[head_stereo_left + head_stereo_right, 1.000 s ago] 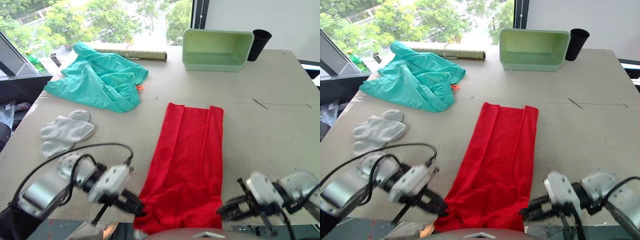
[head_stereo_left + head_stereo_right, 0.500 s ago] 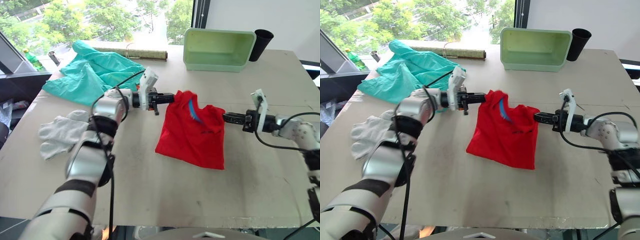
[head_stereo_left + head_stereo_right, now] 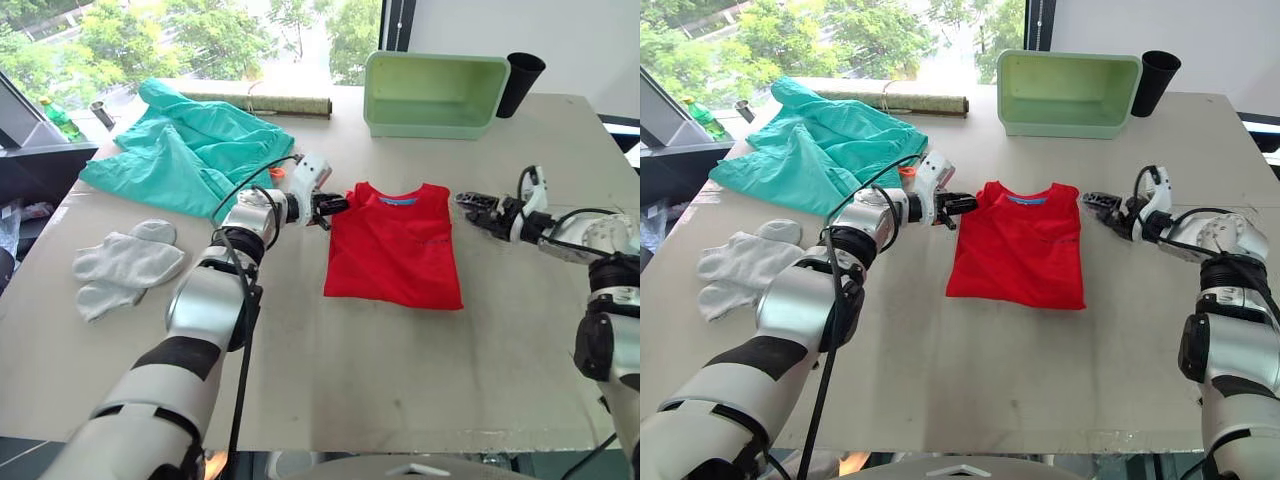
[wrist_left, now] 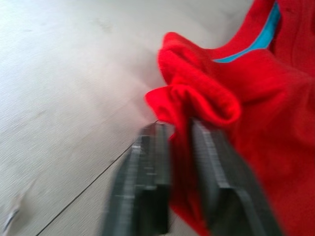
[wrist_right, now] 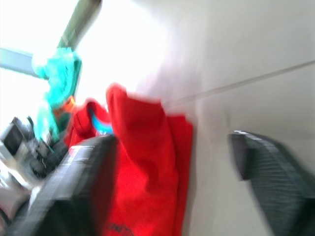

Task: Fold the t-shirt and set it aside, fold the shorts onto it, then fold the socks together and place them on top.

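One t-shirt (image 3: 394, 246) pinched by left gripper (image 3: 338, 205) jaws; right gripper (image 3: 465, 199) jaws wide.

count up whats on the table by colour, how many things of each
red: 1, the t-shirt
teal: 1, the shorts
light grey: 2, the socks
pale green: 1, the bin
black: 1, the cup
olive: 1, the rolled mat
total: 7

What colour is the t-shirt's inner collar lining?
Blue, against the red t-shirt; the lining shows best in the left wrist view.
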Controlling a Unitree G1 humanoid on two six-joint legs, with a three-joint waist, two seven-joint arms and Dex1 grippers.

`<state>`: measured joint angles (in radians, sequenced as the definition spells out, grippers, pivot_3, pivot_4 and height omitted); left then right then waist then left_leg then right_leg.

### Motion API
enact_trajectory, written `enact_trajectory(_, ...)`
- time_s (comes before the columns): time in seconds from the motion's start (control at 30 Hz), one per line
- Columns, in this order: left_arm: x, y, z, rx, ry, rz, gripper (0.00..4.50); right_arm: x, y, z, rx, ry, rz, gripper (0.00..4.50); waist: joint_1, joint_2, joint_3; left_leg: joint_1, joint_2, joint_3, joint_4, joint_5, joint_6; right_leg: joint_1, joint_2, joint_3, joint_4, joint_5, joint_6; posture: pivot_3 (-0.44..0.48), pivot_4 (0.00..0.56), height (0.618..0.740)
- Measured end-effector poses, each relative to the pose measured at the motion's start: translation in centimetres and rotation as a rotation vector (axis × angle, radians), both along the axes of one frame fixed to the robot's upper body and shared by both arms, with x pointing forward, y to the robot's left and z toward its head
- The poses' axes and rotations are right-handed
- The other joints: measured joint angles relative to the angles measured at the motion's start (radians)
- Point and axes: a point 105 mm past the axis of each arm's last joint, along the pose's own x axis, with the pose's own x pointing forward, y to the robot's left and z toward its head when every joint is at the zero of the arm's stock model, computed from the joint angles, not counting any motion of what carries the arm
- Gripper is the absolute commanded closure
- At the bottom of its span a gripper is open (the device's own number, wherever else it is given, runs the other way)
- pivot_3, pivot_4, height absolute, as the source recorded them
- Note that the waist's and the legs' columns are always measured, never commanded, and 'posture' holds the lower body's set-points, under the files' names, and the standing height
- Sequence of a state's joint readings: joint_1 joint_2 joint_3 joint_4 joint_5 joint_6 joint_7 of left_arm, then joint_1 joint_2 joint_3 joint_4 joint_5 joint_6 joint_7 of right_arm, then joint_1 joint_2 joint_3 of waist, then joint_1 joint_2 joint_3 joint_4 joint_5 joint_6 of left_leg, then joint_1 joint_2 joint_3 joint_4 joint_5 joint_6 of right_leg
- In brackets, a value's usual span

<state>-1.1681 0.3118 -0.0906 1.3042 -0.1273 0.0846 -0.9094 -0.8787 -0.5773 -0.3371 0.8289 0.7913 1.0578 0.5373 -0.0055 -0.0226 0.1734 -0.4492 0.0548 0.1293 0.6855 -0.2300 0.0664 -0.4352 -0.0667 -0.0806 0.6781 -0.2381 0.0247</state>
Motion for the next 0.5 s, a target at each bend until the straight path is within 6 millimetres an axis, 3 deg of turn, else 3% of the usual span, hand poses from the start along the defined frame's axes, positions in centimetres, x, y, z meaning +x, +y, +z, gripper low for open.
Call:
enact_trajectory(0.13, 0.8, 0.5, 0.7, -0.05, -0.03, 0.092, 0.24, -0.4, -0.1, 0.1, -0.091, -0.053, 0.016, 0.0, -0.005, 0.0, 0.0, 0.0, 0.0, 0.0, 0.0, 0.0, 0.0, 0.0, 0.0, 0.001, 0.0, 0.0, 0.0, 0.0, 0.15, 0.74)
enact_trajectory(0.17, 1.1, 0.5, 1.2, -0.094, -0.042, 0.12, 0.02, -0.8, -0.2, 0.0, -0.18, -0.105, 0.042, 0.0, -0.005, 0.0, 0.0, -0.001, 0.0, 0.0, 0.0, 0.0, 0.0, -0.001, 0.0, 0.0, 0.0, 0.0, 0.0, 0.0, 0.15, 0.74)
enact_trajectory(0.3, 1.7, 1.0, 3.8, -0.207, -0.111, 0.159, 0.02, -2.0, 1.4, 0.4, -0.405, -0.324, 0.176, 0.0, -0.007, 0.0, 0.0, -0.003, 0.0, 0.001, -0.001, 0.0, 0.0, -0.004, 0.001, 0.001, 0.0, 0.0, 0.0, 0.0, 0.15, 0.74)
enact_trajectory(0.5, 2.7, 2.5, 6.9, -0.286, -0.233, 0.286, 0.02, -3.6, 5.6, 2.2, -0.552, -0.684, 0.38, 0.0, -0.009, 0.0, 0.0, -0.001, 0.0, 0.001, 0.0, 0.0, 0.0, -0.003, 0.002, 0.002, 0.001, 0.0, 0.0, 0.0, 0.15, 0.74)
